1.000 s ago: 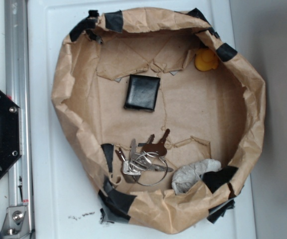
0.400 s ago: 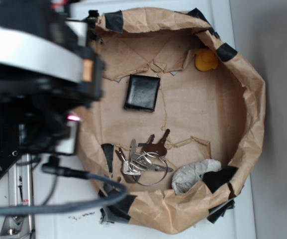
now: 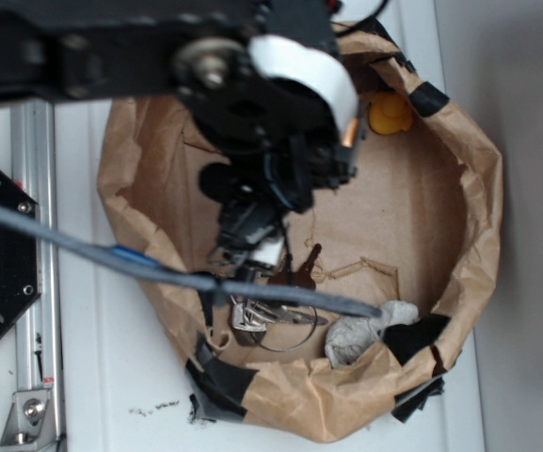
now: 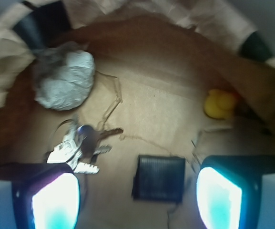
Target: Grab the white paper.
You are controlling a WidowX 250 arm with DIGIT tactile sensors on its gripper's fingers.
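Brown paper nest (image 3: 478,217), gripper (image 4: 137,193) spread wide above wallet (image 4: 159,178), white paper (image 4: 63,80) apart.

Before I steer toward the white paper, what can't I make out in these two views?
- Black wallet: hidden behind the arm in the exterior view.
- Jaws: only the fingers show, cut by the wrist view's bottom edge.
- White paper: partly behind the brown paper rim and cable in the exterior view.
- Keys: blurred.

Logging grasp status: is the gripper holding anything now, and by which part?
Nothing is held. The gripper is open and empty above the wallet; the white paper lies untouched, apart from it.
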